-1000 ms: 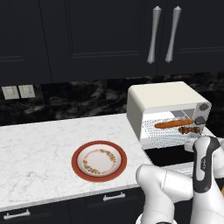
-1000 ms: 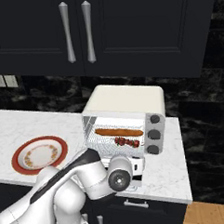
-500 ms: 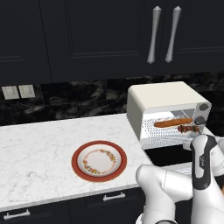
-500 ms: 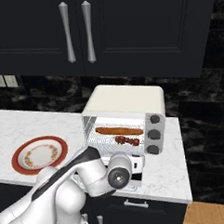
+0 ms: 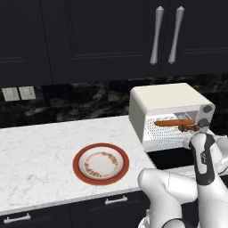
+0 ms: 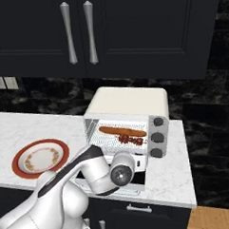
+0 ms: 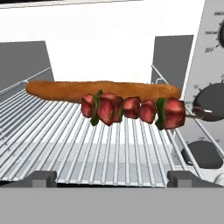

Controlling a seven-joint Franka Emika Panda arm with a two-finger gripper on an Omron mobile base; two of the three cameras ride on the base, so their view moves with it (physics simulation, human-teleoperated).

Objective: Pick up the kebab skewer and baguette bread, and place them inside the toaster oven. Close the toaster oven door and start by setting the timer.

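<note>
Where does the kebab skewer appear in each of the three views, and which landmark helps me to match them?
Left base view: kebab skewer at right of centre, on the rack inside the toaster oven.
Right base view: near the centre, on the rack inside the oven.
Hand view: across the middle, in front of the baguette bread.
Shared landmark: the baguette just behind the skewer.

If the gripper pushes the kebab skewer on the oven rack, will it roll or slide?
The thin stick strung with red and green chunks probably resists rolling, since its chunks look blocky. It lies across the wire rack, so it may catch. It rests beside the long orange-brown baguette, which would likely block it.
</note>
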